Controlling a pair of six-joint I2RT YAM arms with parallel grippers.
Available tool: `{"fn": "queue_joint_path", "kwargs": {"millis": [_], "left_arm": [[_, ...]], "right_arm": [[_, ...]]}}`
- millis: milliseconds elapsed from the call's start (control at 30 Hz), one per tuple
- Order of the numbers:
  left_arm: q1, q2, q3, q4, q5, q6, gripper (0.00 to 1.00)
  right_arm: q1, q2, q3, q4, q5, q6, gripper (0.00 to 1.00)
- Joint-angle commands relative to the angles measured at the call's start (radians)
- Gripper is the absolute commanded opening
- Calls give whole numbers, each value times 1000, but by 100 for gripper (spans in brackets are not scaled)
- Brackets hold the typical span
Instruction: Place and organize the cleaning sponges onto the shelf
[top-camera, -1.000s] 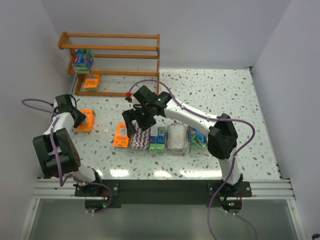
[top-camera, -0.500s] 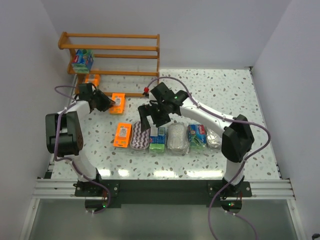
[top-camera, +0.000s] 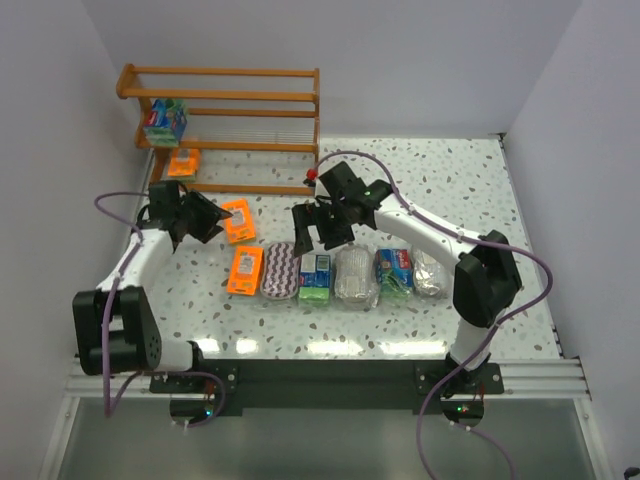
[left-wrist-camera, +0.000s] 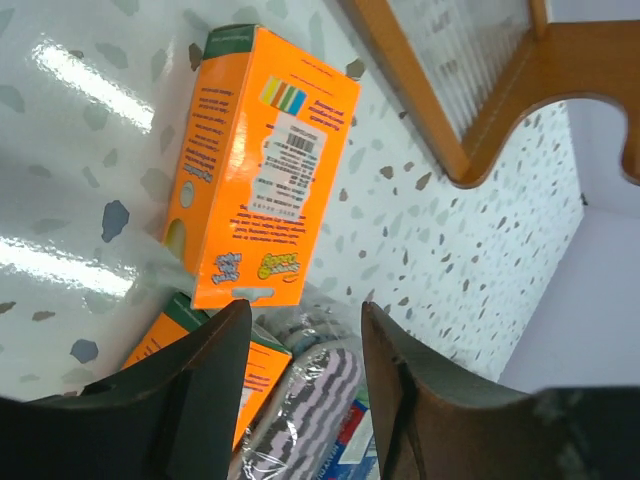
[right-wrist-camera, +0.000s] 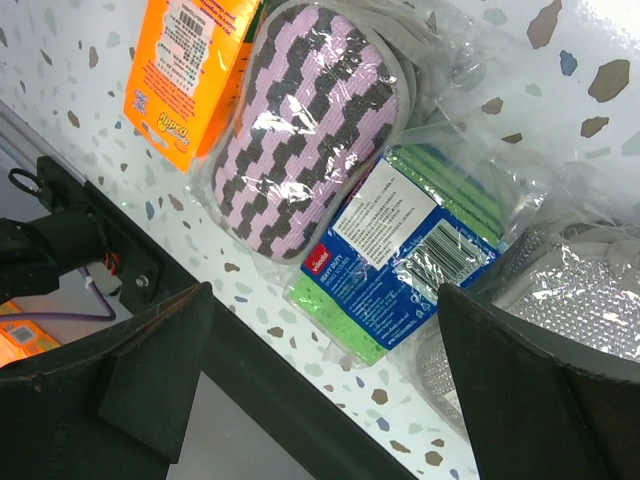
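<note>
Orange pack (left-wrist-camera: 260, 170) lies lengthwise toward the shelf (left-wrist-camera: 470, 110), beyond the left tool (left-wrist-camera: 302, 320), fingers parted; right tool (right-wrist-camera: 320, 300) spread wide.

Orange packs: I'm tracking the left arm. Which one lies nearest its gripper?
The tilted orange pack lying alone before the left gripper; the others sit on the shelf and in the sponge row.

Bright even overhead light, soft shadows, white glare streaks on table (left-wrist-camera: 70, 75), glints on clear wrap (right-wrist-camera: 520, 190), close-up fingers (left-wrist-camera: 200, 400) dark, slightly soft.
</note>
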Motion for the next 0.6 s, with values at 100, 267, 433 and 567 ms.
{"fn": "queue_joint_path", "kwargs": {"millis": [100,267,433,567], "left_arm": [[-3,-70,-58,-47,-69,-109,55],[-14,-1,-132,-12,36,-138,52],[-23,-13,-193,129,62,-198,51],[-25,8,-202,180,34,-215,51]], "right_arm": [[-4,-54,5,42,-3,2,97],[-4,-54,3,46,-3,5,98],[-6,-55,-3,52,-1,10,97],[-6,-54,-15,59,-6,16,97]]}}
